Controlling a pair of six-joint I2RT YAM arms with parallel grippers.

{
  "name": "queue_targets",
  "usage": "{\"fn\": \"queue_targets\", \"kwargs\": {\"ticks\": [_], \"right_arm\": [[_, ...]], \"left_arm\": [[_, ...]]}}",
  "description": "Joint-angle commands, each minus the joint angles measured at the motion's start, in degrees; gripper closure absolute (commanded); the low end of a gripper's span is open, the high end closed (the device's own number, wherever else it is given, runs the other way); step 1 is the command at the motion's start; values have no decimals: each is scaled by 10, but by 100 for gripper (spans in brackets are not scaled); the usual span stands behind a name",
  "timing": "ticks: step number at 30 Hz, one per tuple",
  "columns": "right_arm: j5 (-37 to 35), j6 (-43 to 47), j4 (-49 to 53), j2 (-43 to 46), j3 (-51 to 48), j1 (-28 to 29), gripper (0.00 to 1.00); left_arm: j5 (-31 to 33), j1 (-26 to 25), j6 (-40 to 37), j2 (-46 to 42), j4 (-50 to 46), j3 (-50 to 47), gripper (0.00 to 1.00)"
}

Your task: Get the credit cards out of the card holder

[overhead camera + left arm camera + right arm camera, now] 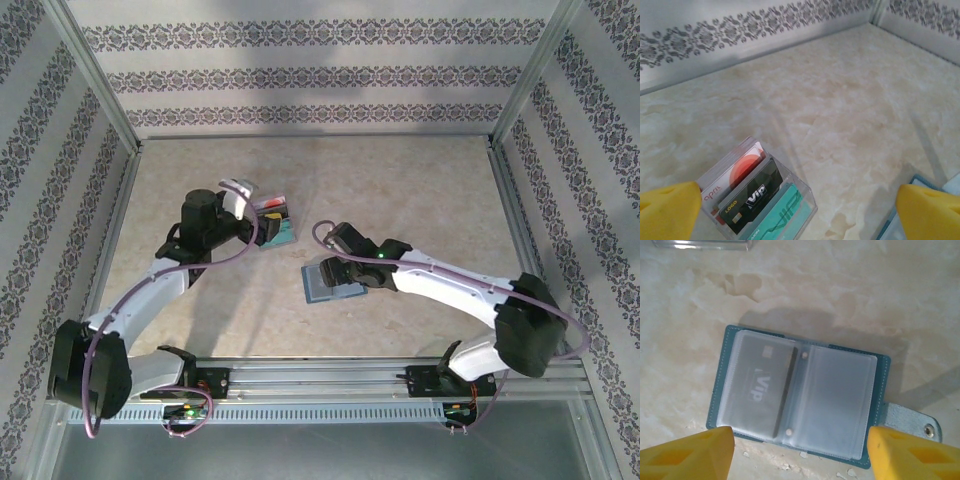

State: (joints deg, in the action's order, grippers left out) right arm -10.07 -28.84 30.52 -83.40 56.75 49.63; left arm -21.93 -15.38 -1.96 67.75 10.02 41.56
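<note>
Holder (840,400) lies open on the tabletop (850,285), one card (757,387) inside; left jaws and right jaws gape, grasping nothing.

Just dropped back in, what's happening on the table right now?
The left gripper hangs open over a clear box holding three cards: a white red-circle card, a black VIP card and a teal card. The right gripper hovers open above the open card holder, where a card marked VIP sits in one sleeve; the other sleeve looks empty.
</note>
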Motion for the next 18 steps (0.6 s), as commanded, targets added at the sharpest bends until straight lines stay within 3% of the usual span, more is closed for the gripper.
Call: {"fn": "queue_targets", "kwargs": {"ticks": [1,11,18], "right_arm": [[0,-21,7,-28,26,11,32],[13,-25,15,-101,64,26,35],[9,-34,23,-129,84,45,39]], "left_arm": [[43,-2,79,-30,90,-36,1],[88,-2,124,-74,98,-83,1],[102,-1,164,-99,164,-137,1]]}}
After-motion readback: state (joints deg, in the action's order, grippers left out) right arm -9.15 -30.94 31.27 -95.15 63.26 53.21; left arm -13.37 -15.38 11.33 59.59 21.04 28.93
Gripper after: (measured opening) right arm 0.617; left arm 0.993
